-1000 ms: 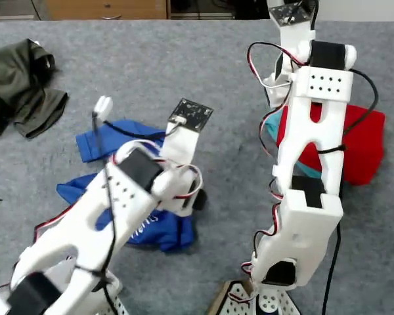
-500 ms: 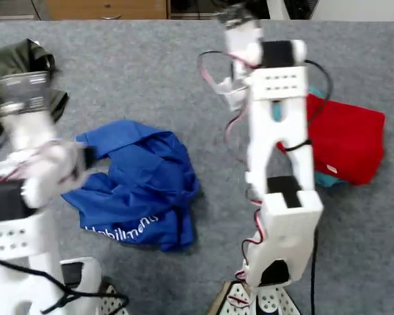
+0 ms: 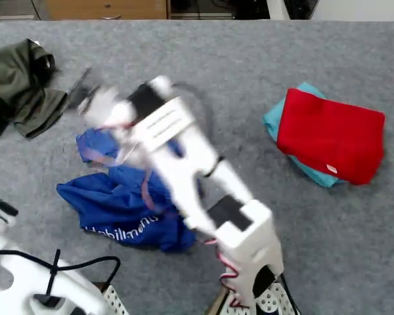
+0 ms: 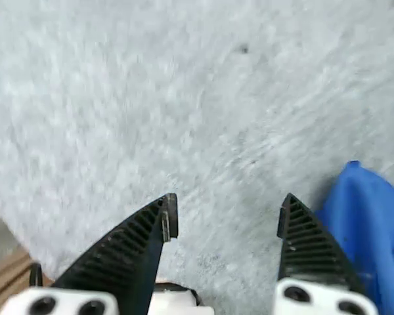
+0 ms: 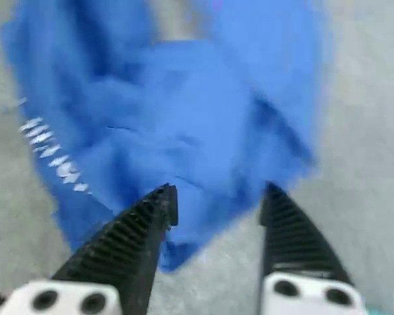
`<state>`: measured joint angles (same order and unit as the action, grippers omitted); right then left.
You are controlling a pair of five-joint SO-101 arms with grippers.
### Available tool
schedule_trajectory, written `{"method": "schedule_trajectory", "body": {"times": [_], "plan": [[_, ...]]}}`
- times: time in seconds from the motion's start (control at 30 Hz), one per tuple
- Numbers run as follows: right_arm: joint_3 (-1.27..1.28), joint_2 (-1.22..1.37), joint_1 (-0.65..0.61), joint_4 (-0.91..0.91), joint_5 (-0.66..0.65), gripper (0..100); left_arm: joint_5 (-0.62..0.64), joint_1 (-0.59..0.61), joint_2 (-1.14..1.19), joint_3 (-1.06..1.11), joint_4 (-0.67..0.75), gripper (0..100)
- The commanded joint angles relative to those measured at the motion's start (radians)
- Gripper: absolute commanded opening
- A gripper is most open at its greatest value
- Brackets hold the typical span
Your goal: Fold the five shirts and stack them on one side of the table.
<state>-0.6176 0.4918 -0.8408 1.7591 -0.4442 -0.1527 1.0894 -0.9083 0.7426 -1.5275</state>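
Light is even and diffuse, apparently from overhead, with no glare on the grey table. Shadows are soft: dark creases in the blue shirt and a thin dark edge under the red shirt. In the high view the right arm is smeared by motion blur, worst toward its tip, while the cloth at rest is sharp. In the left wrist view the left gripper is crisp and the table behind it streaked. In the right wrist view the right gripper is blurred, the blue cloth blurred and its white print smeared.
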Motion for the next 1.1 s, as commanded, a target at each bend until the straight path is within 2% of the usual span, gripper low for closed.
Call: {"method": "schedule_trajectory", "body": {"times": [0.0,0.17,0.33,0.5,0.63,0.77,0.87,1.07], "plan": [[-0.004,0.09,-0.054,-0.052,-0.014,15.1,-0.009,0.035,-0.015,0.021,0.005,25],[-0.096,0.275,-0.018,-0.077,-0.02,15.0,-0.009,0.086,-0.015,0.021,0.005,25],[-0.306,0.46,0.125,-0.061,0.015,14.1,-0.009,0.109,-0.015,0.055,0.006,25],[-0.567,0.578,0.243,0.021,0.054,0.5,-0.009,0.107,-0.015,0.097,0.011,25],[-0.688,0.607,0.323,0.026,0.054,0.5,-0.009,0.107,-0.015,0.13,0.092,25],[-0.664,0.545,0.392,0.028,0.054,0.5,-0.009,0.104,-0.015,0.172,0.166,25],[-0.564,0.43,0.441,0.029,0.054,0.5,-0.009,0.052,-0.005,0.18,0.178,25],[-0.251,0.041,0.478,0.028,0.048,0.5,0.002,-0.198,-0.004,0.183,0.173,25]]}}
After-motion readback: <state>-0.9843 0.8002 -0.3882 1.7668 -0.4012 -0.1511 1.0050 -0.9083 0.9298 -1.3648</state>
